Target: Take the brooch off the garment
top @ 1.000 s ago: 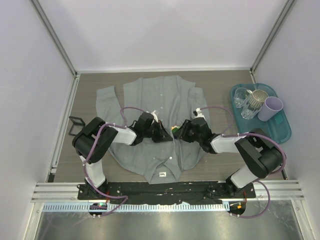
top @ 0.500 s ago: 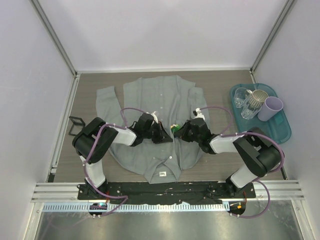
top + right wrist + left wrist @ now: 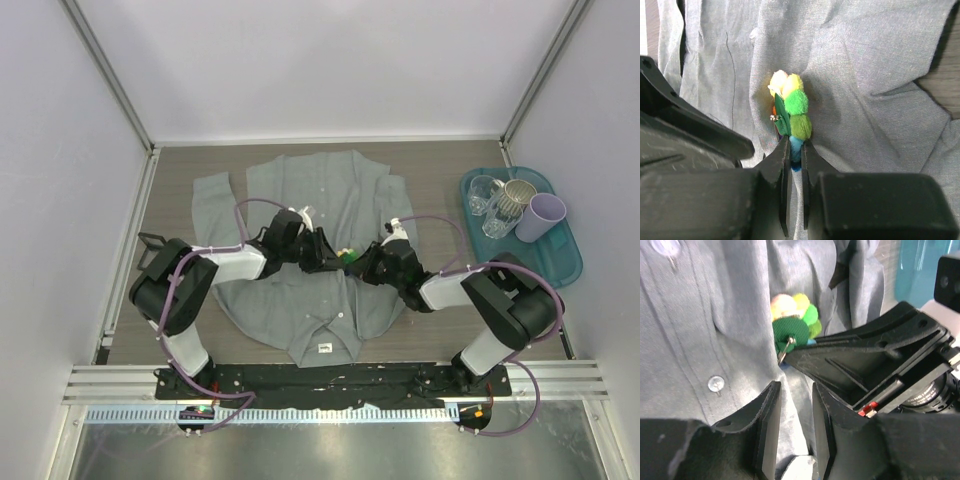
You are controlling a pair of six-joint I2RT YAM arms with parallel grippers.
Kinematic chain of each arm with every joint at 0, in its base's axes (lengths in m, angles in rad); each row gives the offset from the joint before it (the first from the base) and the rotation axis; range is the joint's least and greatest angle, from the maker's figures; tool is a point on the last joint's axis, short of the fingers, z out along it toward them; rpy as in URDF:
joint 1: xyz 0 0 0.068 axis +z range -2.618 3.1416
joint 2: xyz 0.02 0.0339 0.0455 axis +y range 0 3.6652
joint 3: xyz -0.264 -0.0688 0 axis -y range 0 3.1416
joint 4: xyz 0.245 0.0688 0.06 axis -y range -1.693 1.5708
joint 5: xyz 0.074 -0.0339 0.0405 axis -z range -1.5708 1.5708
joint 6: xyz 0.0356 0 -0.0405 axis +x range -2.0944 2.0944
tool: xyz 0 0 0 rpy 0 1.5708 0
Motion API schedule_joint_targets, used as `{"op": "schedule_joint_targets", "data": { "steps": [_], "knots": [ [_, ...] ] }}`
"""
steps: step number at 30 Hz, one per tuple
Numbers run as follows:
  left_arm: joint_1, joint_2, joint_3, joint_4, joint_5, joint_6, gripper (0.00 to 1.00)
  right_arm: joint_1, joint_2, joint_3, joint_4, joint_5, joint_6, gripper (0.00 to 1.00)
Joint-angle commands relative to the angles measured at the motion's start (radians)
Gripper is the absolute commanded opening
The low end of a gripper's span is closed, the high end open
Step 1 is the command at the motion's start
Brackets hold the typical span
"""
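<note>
R end effector (image 3: 796, 146) is pinching brooch (image 3: 791, 114) by its lower edge, mid-shirt (image 3: 300, 190), by the button strip. L end effector (image 3: 795, 392) is sitting narrow just left of it over fabric; can't tell if gripping.

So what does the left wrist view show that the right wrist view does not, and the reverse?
Only the left wrist view: a white button on the garment and a corner of the teal tray. Only the right wrist view: the right gripper closed on the brooch's blue lower edge, and a strip of bare table. Both: the brooch against the creased grey cloth.
</note>
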State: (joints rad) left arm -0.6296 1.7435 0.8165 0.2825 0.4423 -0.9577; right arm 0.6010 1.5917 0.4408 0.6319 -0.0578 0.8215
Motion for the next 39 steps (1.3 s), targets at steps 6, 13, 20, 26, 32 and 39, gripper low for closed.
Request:
{"op": "schedule_joint_targets", "data": {
  "steps": [6, 13, 20, 26, 32, 39],
  "knots": [
    [0.030, -0.026, 0.168, -0.302, -0.088, 0.244, 0.51, 0.002, 0.019, -0.011, 0.104, -0.034, -0.010, 0.01],
    [0.031, 0.094, 0.280, -0.379, -0.016, 0.298, 0.51, -0.010, 0.034, -0.011, 0.129, -0.059, -0.004, 0.01],
    [0.030, 0.093, 0.259, -0.371, -0.027, 0.306, 0.45, -0.017, 0.027, -0.010, 0.118, -0.062, -0.002, 0.01],
    [0.030, 0.103, 0.217, -0.303, -0.004, 0.266, 0.27, -0.018, 0.001, 0.021, 0.043, -0.062, 0.004, 0.13],
    [0.030, 0.111, 0.179, -0.238, 0.013, 0.235, 0.15, -0.017, -0.039, 0.044, 0.006, -0.056, 0.001, 0.27],
    [0.024, 0.111, 0.153, -0.180, 0.042, 0.203, 0.00, -0.017, -0.003, 0.050, 0.032, -0.073, 0.011, 0.36]
  ]
}}
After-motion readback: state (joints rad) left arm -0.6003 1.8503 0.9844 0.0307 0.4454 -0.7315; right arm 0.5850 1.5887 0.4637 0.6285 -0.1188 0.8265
